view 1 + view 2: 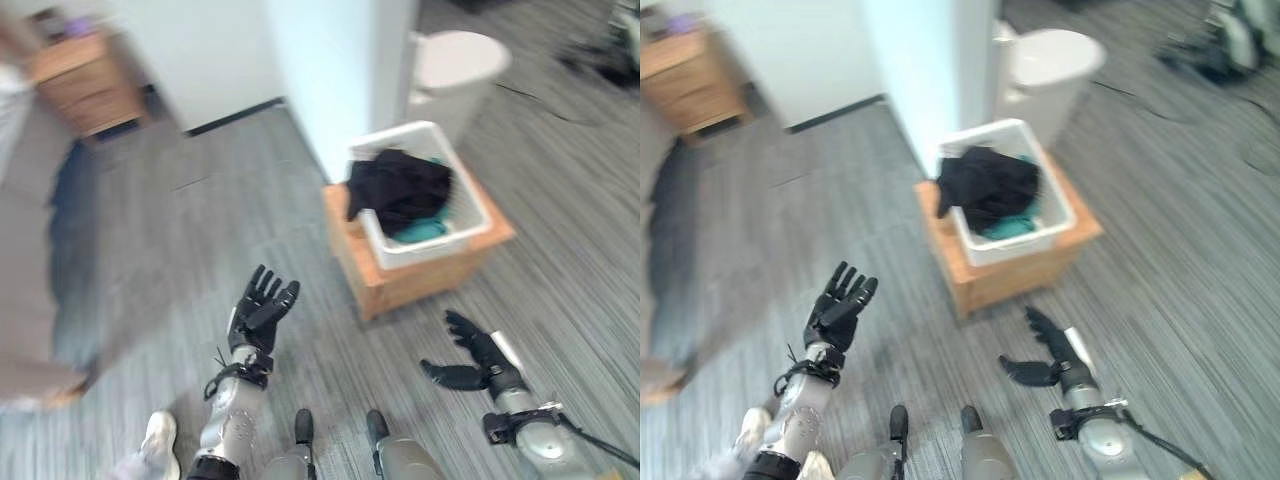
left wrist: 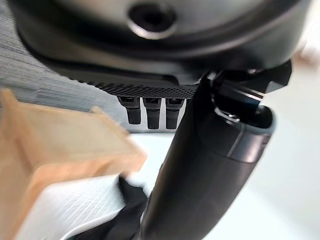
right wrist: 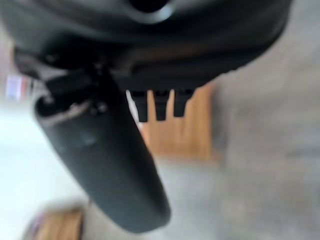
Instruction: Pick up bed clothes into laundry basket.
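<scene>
A white laundry basket (image 1: pixel 470 225) stands on a low wooden box (image 1: pixel 420 275) right of centre. Black clothes (image 1: pixel 400 185) drape over its near-left rim, with a teal piece (image 1: pixel 425 231) beneath them. My left hand (image 1: pixel 262 308) is raised over the grey floor left of the box, fingers straight and empty. Lower right, my right hand (image 1: pixel 470 360) hovers just in front of the box, fingers straight, thumb out, holding nothing. In the left wrist view the box (image 2: pixel 60 145), the basket wall (image 2: pixel 70 205) and the black cloth (image 2: pixel 130 197) lie past my straight fingers (image 2: pixel 152 112).
A white wall corner (image 1: pixel 330 70) rises behind the basket, with a white toilet (image 1: pixel 455 70) to its right. The bed edge (image 1: pixel 30 260) runs along the left, a wooden nightstand (image 1: pixel 85 85) behind it. Someone's white shoe (image 1: pixel 155 435) is at the bottom left.
</scene>
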`<state>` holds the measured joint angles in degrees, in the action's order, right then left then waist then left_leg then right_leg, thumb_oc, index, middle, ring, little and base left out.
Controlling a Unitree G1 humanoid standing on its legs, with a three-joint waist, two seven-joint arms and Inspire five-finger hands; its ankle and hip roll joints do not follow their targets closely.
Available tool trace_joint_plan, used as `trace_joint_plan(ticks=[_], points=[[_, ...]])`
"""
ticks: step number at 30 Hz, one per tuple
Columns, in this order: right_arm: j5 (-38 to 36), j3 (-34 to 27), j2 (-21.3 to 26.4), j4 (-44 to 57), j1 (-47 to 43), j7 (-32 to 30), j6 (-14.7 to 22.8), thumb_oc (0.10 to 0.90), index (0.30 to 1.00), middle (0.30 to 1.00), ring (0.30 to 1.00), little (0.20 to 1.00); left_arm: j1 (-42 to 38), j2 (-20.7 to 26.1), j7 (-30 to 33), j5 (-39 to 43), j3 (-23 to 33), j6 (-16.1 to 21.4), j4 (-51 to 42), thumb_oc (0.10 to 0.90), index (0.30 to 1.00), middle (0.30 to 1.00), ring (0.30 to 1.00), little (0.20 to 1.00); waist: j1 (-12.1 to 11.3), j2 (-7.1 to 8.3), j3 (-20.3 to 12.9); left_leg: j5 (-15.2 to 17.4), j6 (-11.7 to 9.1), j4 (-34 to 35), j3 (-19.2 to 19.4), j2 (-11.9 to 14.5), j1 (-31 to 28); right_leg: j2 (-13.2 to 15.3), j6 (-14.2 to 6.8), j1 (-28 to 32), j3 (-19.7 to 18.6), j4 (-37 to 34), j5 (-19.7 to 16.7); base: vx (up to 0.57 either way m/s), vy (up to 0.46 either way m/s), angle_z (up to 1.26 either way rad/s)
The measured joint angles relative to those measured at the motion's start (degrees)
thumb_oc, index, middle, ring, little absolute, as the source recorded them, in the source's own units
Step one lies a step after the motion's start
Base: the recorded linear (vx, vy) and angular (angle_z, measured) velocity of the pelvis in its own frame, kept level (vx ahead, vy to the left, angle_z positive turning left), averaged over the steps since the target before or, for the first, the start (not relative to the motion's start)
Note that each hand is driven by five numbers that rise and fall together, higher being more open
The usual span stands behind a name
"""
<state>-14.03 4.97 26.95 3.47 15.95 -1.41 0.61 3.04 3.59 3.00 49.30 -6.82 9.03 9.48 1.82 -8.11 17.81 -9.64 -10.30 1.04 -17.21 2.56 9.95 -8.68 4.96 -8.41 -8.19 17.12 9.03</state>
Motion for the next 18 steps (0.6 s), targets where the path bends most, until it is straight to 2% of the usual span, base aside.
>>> trace_joint_plan(ticks=[1, 2, 3, 4, 5, 6, 7, 8, 9, 10, 11, 12, 13, 14, 15, 16, 17, 18], points=[[-0.2, 0.0, 1.6, -0.8, -2.2, -0.1, 2.2, 0.8, 0.9, 0.9, 0.9, 0.9, 1.9, -0.4, 0.7, 0.1, 1.1, 0.6, 0.4, 0.8, 0.9, 0.9, 0.9, 0.9, -2.6, -1.17, 0.1, 5.2, 3.3, 2.8, 0.9, -0.5, 1.3, 0.3, 2.3, -1.9, 3.6, 2.8, 0.2, -0.42, 0.001, 2.7], [-0.2, -0.3, 1.8, -1.7, -3.4, -0.1, 2.4, 0.8, 0.9, 0.9, 0.9, 0.9, 1.5, 0.4, 0.8, 0.2, 2.8, 0.8, 1.6, 0.8, 0.9, 0.9, 0.9, 0.9, -3.9, 0.32, 0.9, 6.2, 2.1, 2.7, 1.5, -0.9, 1.5, 1.9, 2.5, -3.1, 4.0, 4.0, 0.8, -0.33, 0.09, 2.04], [-0.3, -1.5, 1.4, -3.4, -7.1, -0.1, 2.5, 0.8, 0.9, 0.9, 0.9, 0.9, 1.5, 1.7, 2.7, 0.7, 7.0, 0.9, 4.2, 0.8, 0.9, 0.9, 0.9, 0.9, -6.1, 2.17, 1.8, 6.4, 3.4, -1.1, 3.3, -3.0, 2.3, 5.0, 3.0, -3.4, 6.3, 4.5, 1.3, -0.48, 0.134, 1.49], [-0.9, -3.2, 0.9, -3.3, -8.8, -0.2, 2.7, 0.8, 0.9, 0.9, 0.9, 0.9, 2.7, 3.1, 4.4, 1.6, 10.3, 1.1, 6.1, 0.8, 0.9, 0.9, 0.9, 0.9, -6.7, 3.72, 2.2, 6.5, 3.6, -6.1, 6.0, -3.7, 2.6, 7.1, 2.2, -2.6, 9.0, 2.9, 0.0, -0.47, 0.134, 1.73], [-1.4, -4.4, 0.8, -3.3, -9.4, -0.1, 3.2, 0.8, 0.9, 0.9, 0.9, 0.9, 4.1, 4.5, 5.3, 2.0, 12.6, 1.4, 7.0, 0.8, 0.9, 0.9, 0.9, 0.9, -6.8, 4.56, 2.3, 7.1, 3.3, -9.4, 9.2, -3.1, 1.6, 9.3, 2.7, -1.1, 13.7, 0.5, -1.4, -0.46, 0.143, 1.92], [-1.9, -6.3, -0.5, -3.0, -8.6, -0.2, 3.7, 0.8, 0.9, 0.9, 0.9, 0.9, 4.6, 6.1, 4.8, 1.3, 13.6, 1.1, 7.5, 0.8, 0.9, 0.9, 0.9, 0.9, -5.3, 5.22, 2.2, 7.8, 4.4, -12.0, 15.4, -1.6, 1.4, 10.5, 2.2, 1.8, 17.6, -2.7, -2.5, -0.34, 0.222, 2.41], [-3.0, -7.8, -2.0, -3.0, -7.6, -0.4, 4.1, 0.8, 0.9, 0.9, 0.9, 0.9, 6.5, 8.6, 3.6, -0.2, 12.1, 0.9, 6.1, 0.8, 0.9, 0.9, 0.9, 0.9, -4.0, 7.3, 0.9, 8.9, 5.0, -13.1, 19.8, -0.1, -0.8, 12.6, 2.6, 2.6, 20.0, -5.3, -3.9, -0.44, 0.323, 2.29], [-4.2, -8.1, -3.6, -3.0, -7.1, -0.3, 4.3, 0.8, 0.9, 0.9, 0.9, 0.9, 7.6, 9.3, 2.6, -1.4, 11.4, 0.7, 4.9, 0.8, 0.9, 0.9, 0.9, 0.9, -4.2, 9.79, -0.4, 11.1, 4.6, -16.9, 24.0, 2.4, -2.6, 14.3, 2.3, 2.4, 23.3, -6.4, -4.3, -0.28, 0.252, 2.14], [-5.6, -8.2, -4.1, -2.9, -6.6, -0.4, 4.9, 0.8, 0.9, 0.9, 0.9, 0.9, 7.1, 8.7, 2.4, -2.1, 11.3, 0.7, 5.0, 0.8, 0.9, 0.9, 0.9, 0.9, -3.1, 10.39, -0.7, 11.7, 3.9, -18.5, 26.4, 4.6, -3.7, 14.5, 1.7, 3.7, 25.8, -8.2, -4.7, -0.16, 0.211, 1.6], [-6.6, -9.1, -4.5, -3.0, -5.8, -0.1, 5.2, 0.8, 0.9, 0.9, 0.9, 0.9, 6.4, 7.6, 2.5, -2.2, 11.0, 0.6, 5.3, 0.8, 0.9, 0.9, 0.9, 0.9, -2.3, 10.25, -0.7, 12.2, 2.4, -18.4, 27.4, 7.1, -6.2, 15.2, 1.2, 4.7, 28.9, -8.1, -4.9, -0.07, 0.387, 2.01], [-7.2, -9.7, -4.5, -3.1, -4.6, -0.2, 5.1, 0.8, 0.9, 0.9, 0.9, 0.9, 5.2, 5.9, 2.7, -2.2, 10.7, 0.5, 5.5, 0.8, 0.9, 0.9, 0.9, 0.9, -0.7, 9.14, -1.4, 11.2, 1.5, -16.4, 29.8, 11.3, -9.0, 15.2, 1.2, 6.1, 31.8, -8.0, -4.7, -0.13, 0.537, 2.34], [-7.3, -11.4, -5.5, -3.0, -2.9, -0.4, 5.1, 0.8, 0.9, 0.9, 0.9, 0.9, 3.7, 5.1, 2.6, -2.3, 9.3, -0.1, 5.7, 0.8, 0.9, 0.9, 0.9, 0.9, 0.9, 8.42, -1.8, 11.4, -1.0, -13.8, 33.9, 14.0, -11.0, 16.6, -0.1, 7.3, 36.4, -6.9, -3.8, -0.07, 0.423, 2.42], [-7.7, -12.4, -5.6, -3.1, -1.8, -0.7, 5.1, 0.8, 0.9, 0.9, 0.9, 0.9, 3.1, 4.4, 2.7, -2.3, 8.6, -0.2, 5.9, 0.8, 0.9, 0.9, 0.9, 0.9, 2.2, 7.63, -2.3, 10.6, -0.5, -11.8, 35.1, 14.8, -11.0, 18.1, -0.1, 7.5, 38.1, -6.1, -3.8, -0.09, 0.32, 2.04], [-7.9, -13.6, -5.8, -3.5, -1.4, -0.8, 5.1, 0.8, 0.9, 0.9, 0.9, 0.9, 2.4, 3.8, 2.4, -2.3, 7.8, -0.2, 6.1, 0.8, 0.9, 0.9, 0.9, 0.9, 2.6, 7.02, -2.2, 9.9, 0.4, -10.7, 35.9, 14.7, -11.1, 19.6, -0.2, 7.2, 37.9, -4.7, -3.8, -0.06, 0.348, 1.65], [-8.3, -14.6, -5.5, -3.8, -0.6, -1.5, 5.0, 0.8, 0.9, 0.9, 0.9, 0.9, 2.3, 3.4, 2.4, -2.2, 6.3, -0.3, 6.0, 0.8, 0.9, 0.9, 0.9, 0.9, 2.9, 5.87, -2.8, 7.8, 2.8, -9.0, 36.9, 14.7, -11.3, 21.8, -0.8, 6.9, 38.1, -2.6, -3.7, -0.03, 0.676, 1.59], [-8.9, -15.9, -5.5, -3.9, 0.3, -1.8, 5.0, 0.8, 0.9, 0.9, 0.9, 0.9, 2.1, 2.8, 2.3, -2.2, 4.9, -0.6, 6.3, 0.8, 0.9, 0.9, 0.9, 0.9, 3.4, 4.42, -3.8, 7.2, 3.7, -8.5, 39.6, 15.2, -10.8, 24.1, -2.4, 7.1, 38.7, -1.0, -3.4, 0.06, 0.68, 1.8], [-9.1, -16.9, -5.0, -3.6, 1.9, -2.6, 4.8, 0.8, 0.9, 0.9, 0.9, 0.9, 2.8, 2.2, 2.1, -2.2, 3.5, -0.7, 6.3, 0.8, 0.9, 0.9, 0.9, 0.9, 4.1, 2.44, -5.3, 3.9, 4.1, -6.6, 39.3, 14.7, -9.9, 26.1, -4.4, 7.7, 40.7, -0.2, -3.1, 0.08, 0.522, 1.46], [-9.1, -17.3, -4.4, -3.5, 3.0, -2.9, 4.8, 0.8, 0.9, 0.9, 0.9, 0.9, 3.6, 2.1, 1.7, -2.3, 2.7, -0.7, 5.9, 0.8, 0.9, 0.9, 0.9, 0.9, 4.3, 1.28, -6.3, 0.5, 5.2, -5.3, 37.3, 13.4, -10.1, 27.7, -6.7, 7.5, 40.8, 0.3, -3.2, 0.13, 0.396, 1.14]])
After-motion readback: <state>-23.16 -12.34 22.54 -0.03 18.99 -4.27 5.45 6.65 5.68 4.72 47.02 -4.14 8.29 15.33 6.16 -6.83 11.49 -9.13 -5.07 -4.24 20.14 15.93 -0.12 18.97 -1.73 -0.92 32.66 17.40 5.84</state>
